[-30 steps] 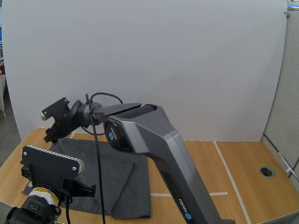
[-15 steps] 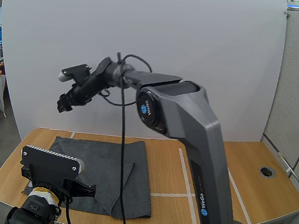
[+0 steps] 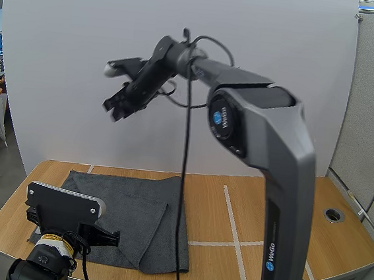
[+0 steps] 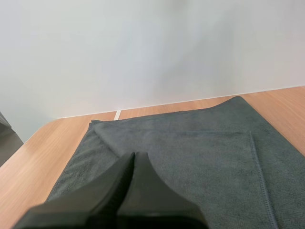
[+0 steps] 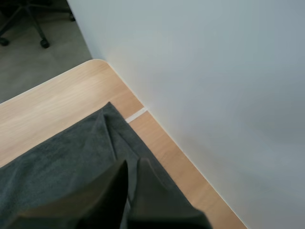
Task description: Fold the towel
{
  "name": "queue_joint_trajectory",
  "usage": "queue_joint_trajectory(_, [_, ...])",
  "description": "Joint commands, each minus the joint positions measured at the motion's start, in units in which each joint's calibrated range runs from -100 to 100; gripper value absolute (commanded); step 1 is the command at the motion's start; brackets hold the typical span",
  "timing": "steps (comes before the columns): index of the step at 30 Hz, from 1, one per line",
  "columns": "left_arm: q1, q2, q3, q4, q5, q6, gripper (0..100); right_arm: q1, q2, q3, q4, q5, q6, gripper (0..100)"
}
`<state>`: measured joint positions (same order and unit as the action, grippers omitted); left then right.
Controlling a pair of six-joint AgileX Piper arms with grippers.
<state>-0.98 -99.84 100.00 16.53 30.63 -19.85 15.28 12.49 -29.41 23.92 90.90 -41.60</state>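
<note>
A dark grey towel [image 3: 137, 205] lies flat on the left half of the wooden table [image 3: 311, 225], with one layer folded over and a diagonal edge near its front right. My right gripper [image 3: 117, 110] hangs high above the towel's far left part, fingers together and holding nothing. In the right wrist view its fingers [image 5: 131, 164] point down at the towel's far corner [image 5: 57, 157]. My left arm [image 3: 61, 210] sits low at the table's front left edge. Its gripper [image 4: 133, 155] is a single dark wedge, shut over the towel [image 4: 190, 152].
A white panel [image 3: 183, 47] stands along the table's back edge. Pale tape lines [image 3: 232, 217] cross the tabletop. A round cable hole [image 3: 333, 214] sits at the far right. The right half of the table is bare wood.
My right arm has risen from the towel's far left corner to high above the table, drifting right. Its fingers have come together. The left arm has not moved.
</note>
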Motion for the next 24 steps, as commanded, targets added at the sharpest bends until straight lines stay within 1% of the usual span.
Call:
queue_joint_trajectory(1, [-0.15, -0.16, 0.00, 0.46, -1.24, -0.52, 0, -2.04, -7.03, 3.68, -1.48, 1.32, 1.58, 0])
queue_joint_trajectory(4, [-0.15, -0.16, 0.00, 0.46, -1.24, -0.52, 0, -3.79, -14.95, 9.26, -1.48, 1.50, 1.58, 0])
queue_joint_trajectory(9, [-0.15, -0.16, 0.00, 0.46, -1.24, -0.52, 0, -5.40, -28.13, 18.95, -1.89, 1.66, 0.98, 0])
queue_joint_trajectory(13, [-0.15, -0.16, 0.00, 0.46, -1.24, -0.52, 0, -5.50, -35.88, 24.56, -4.64, 3.86, 0.96, 0])
queue_joint_trajectory(17, [-0.15, -0.16, 0.00, 0.46, -1.24, -0.52, 0, -5.50, -42.06, 30.64, -4.54, 8.25, 0.96, 0])
queue_joint_trajectory(24, [-0.15, -0.16, 0.00, 0.46, -1.24, -0.52, 0, -5.50, -53.70, 44.32, -5.36, 8.30, 0.96, 0])
